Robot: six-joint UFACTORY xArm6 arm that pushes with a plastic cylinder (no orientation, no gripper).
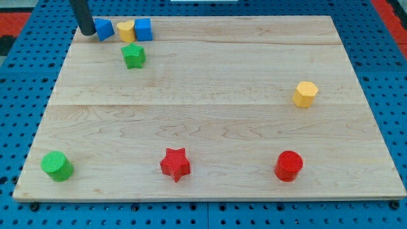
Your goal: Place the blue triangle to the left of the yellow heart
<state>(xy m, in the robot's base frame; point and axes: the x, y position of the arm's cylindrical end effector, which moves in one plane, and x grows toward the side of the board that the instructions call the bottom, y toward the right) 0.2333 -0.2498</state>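
The blue triangle (104,28) lies at the view's top left, just left of the yellow heart (126,30) with a small gap between them. A blue cube (144,29) touches the heart's right side. My tip (86,32) stands right against the triangle's left side, near the board's top left corner.
A green star (133,56) sits just below the heart. A green cylinder (56,165) is at the bottom left, a red star (175,163) at bottom middle, a red cylinder (289,165) at bottom right, a yellow hexagon (305,93) at the right. The wooden board (210,108) ends just above the row.
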